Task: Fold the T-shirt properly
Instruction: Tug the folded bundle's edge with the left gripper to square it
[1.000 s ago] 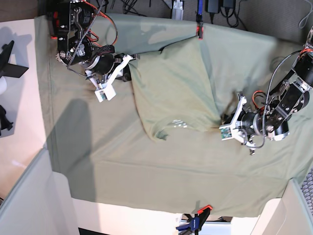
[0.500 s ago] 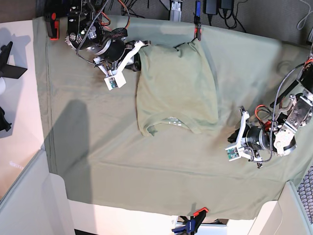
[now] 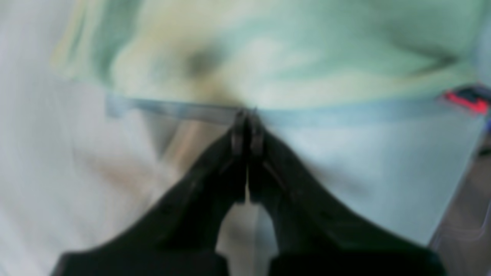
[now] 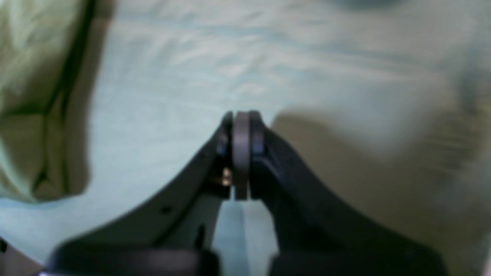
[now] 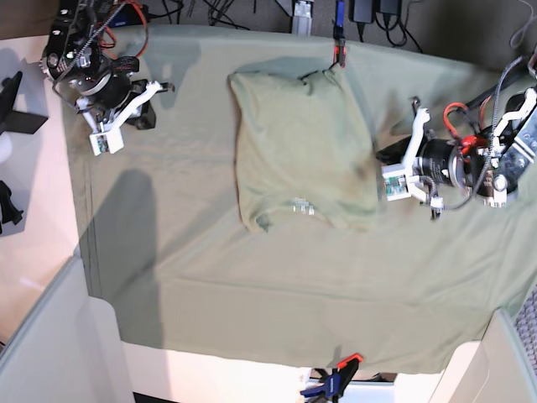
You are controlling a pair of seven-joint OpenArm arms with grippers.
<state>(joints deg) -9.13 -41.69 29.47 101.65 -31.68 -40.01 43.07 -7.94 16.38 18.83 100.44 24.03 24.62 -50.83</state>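
The T-shirt lies folded to a narrow panel at upper centre of the base view on the green sheet, neck toward the bottom. Both the left gripper and right gripper are pressed closed and empty. From here, closed fingers dragging across could snag the sheet and rumple the fold, or a grab might take sheet and shirt together.

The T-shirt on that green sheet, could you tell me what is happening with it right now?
A two-armed robot is folding the T-shirt, which lies partly folded, collar toward the near edge, on the green sheet. Neither arm holds it. The left gripper is shut beside the shirt's edge, and the right gripper is shut, apart from the shirt near a far corner.
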